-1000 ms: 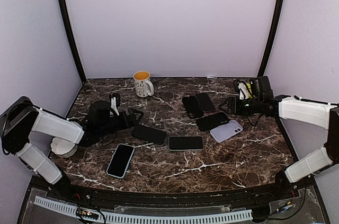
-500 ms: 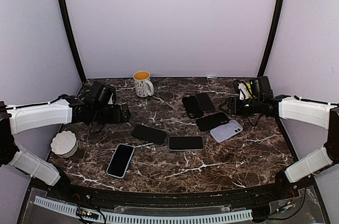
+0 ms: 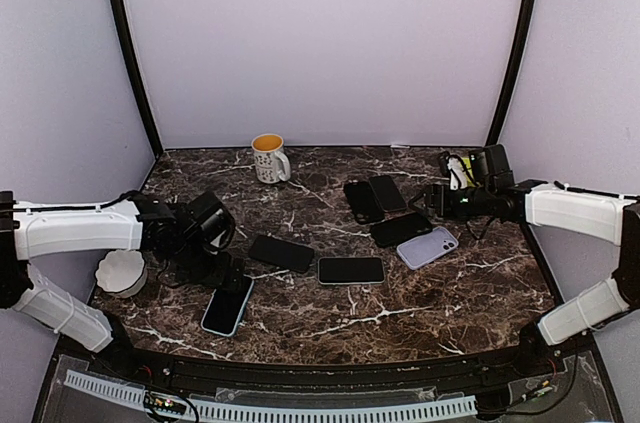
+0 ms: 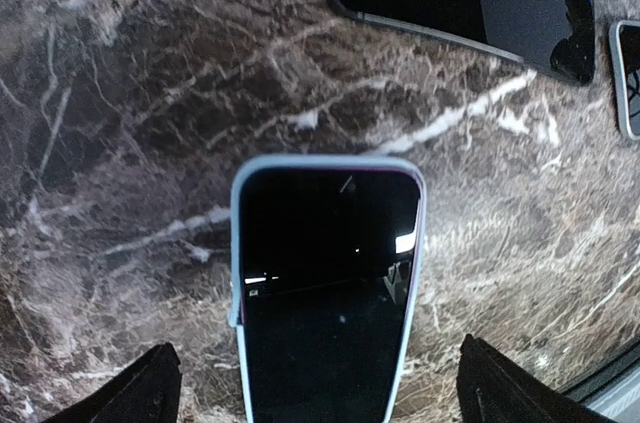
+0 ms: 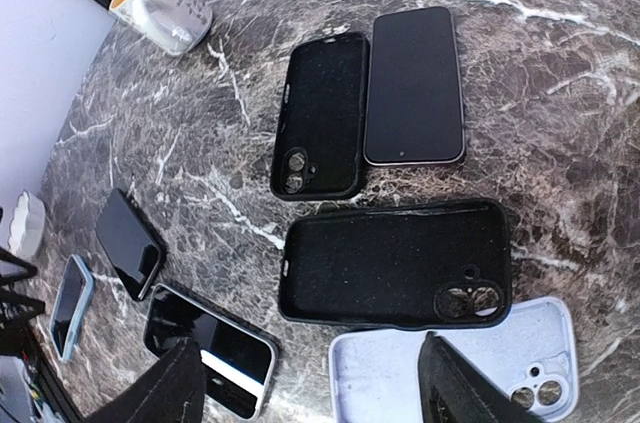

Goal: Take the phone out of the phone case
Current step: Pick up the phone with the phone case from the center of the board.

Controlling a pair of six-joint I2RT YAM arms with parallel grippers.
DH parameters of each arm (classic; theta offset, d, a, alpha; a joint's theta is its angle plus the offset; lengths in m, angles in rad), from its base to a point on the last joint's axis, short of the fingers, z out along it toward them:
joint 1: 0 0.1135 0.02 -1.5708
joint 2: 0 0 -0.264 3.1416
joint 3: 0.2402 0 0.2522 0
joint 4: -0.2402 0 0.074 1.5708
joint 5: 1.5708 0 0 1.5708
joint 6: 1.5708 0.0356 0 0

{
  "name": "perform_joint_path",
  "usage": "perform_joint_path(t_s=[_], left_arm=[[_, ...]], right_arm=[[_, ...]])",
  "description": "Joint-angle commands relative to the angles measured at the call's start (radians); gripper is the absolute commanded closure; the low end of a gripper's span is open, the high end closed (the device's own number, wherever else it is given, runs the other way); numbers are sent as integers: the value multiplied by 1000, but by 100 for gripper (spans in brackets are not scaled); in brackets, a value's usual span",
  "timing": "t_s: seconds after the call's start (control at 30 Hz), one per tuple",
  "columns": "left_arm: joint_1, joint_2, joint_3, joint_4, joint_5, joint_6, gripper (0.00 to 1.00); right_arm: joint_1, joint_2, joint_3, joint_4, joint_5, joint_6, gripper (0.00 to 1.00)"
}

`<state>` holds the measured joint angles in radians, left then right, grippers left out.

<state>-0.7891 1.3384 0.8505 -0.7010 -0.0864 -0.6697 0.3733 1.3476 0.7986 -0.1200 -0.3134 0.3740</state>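
A phone in a light blue case (image 3: pixel 228 303) lies face up near the table's front left; it also shows in the left wrist view (image 4: pixel 325 283) and small in the right wrist view (image 5: pixel 70 305). My left gripper (image 3: pixel 224 278) hovers just over its far end, open and empty, and its fingertips (image 4: pixel 150 388) stand apart on either side of the phone (image 4: pixel 325 395). My right gripper (image 3: pixel 437 199) is open and empty at the back right, above a black empty case (image 5: pixel 395 263) and a lilac empty case (image 5: pixel 455 378).
A bare black phone (image 3: pixel 281 253) and another bare phone (image 3: pixel 351 270) lie mid-table. A smaller black case (image 3: pixel 362 200) and a phone (image 3: pixel 387 193) lie behind. A mug (image 3: pixel 268 158) stands at the back, and a white bowl (image 3: pixel 122 272) at the left edge.
My left arm has swung from the back left toward the front and now points down over the blue-cased phone. The right arm has not moved.
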Motion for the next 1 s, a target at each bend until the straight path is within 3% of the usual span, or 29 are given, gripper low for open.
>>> perform_joint_path(t_s=[0.0,0.37,0.97], left_arm=[[-25,-23,-86,-32,69,-9,1],[-71,-15,-158,35,146,-11,1],[-196,174,-60,-12,-26,-41,1]], right_arm=[[9,-33,-20,24,4,-3,3],[10,-57,-36,24,12,6,1],[12,-71,-37,-3,17,2,1]])
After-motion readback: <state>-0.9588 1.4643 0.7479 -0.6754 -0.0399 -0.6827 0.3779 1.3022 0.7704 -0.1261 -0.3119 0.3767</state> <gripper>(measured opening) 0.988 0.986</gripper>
